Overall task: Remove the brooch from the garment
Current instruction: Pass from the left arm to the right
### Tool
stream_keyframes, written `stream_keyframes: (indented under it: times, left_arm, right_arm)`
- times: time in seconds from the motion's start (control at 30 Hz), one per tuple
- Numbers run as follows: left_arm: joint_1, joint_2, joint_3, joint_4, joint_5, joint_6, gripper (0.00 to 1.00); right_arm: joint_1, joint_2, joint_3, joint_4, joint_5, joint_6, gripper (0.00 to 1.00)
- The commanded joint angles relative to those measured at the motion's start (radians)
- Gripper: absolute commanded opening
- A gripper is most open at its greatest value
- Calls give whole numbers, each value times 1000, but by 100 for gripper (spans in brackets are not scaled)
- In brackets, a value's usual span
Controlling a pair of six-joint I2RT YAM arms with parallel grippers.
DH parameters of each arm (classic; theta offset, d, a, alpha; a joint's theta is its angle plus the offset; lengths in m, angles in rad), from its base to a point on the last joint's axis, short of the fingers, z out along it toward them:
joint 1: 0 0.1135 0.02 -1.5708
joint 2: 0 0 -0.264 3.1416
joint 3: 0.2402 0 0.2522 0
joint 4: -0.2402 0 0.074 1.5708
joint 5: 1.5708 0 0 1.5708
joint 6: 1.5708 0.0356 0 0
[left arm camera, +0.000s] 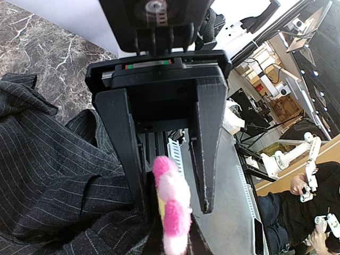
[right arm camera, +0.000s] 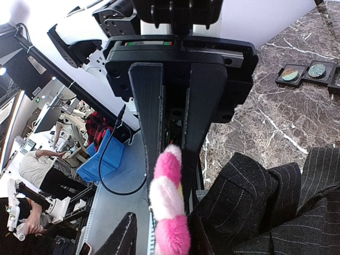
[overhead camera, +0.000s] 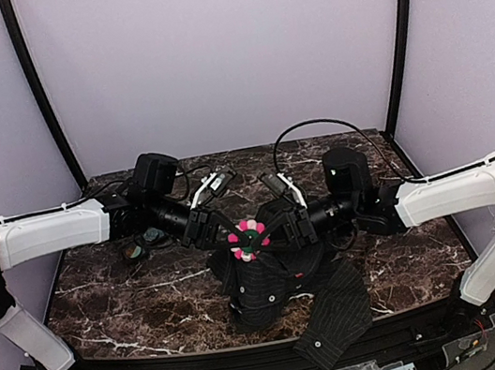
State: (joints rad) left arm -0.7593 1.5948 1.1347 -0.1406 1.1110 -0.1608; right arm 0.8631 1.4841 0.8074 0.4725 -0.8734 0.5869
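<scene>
Two claws meet at the small fluffy pink-petalled flower brooch (overhead camera: 249, 238), pinned on the bunched dark pinstriped cloth garment (overhead camera: 267, 288) over the marble bench (overhead camera: 114, 293). Left claw (overhead camera: 220, 231) stands open around the brooch; right claw (right arm camera: 170, 159) narrows around the petals. Brooch seems light, soft-edged; grip its rim

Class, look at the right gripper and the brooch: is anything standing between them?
Nothing visible does. The right gripper has its fingers at the brooch itself, petals showing between them. The shirt lies beside the brooch, not between.
</scene>
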Motion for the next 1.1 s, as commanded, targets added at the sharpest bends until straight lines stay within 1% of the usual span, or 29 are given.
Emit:
stream_keyframes:
  times: [0.0,0.2,0.33,0.47,0.67,0.77,0.87,1.07]
  left_arm:
    - [0,-12,14,21,22,0,1]
    - [0,-14,14,21,22,-1,1]
    - [1,-15,13,22,24,0,1]
    - [0,-17,12,22,23,0,1]
    - [-8,-21,12,17,21,4,1]
    - [-16,-22,14,8,19,14,1]
    - [-28,-22,19,-13,12,27,1]
    - [-52,-24,25,-32,7,43,1]
  right_arm:
    - [13,22,-17,45,-22,12,33]
    - [13,34,-20,61,-18,20,27]
    - [13,37,-19,62,4,26,20]
    - [13,41,-14,38,62,31,10]
    - [11,71,27,-50,160,48,0]
    - [6,90,44,-90,211,73,0]
    - [-3,108,47,-81,220,111,0]
    - [-12,158,91,-143,237,118,0]
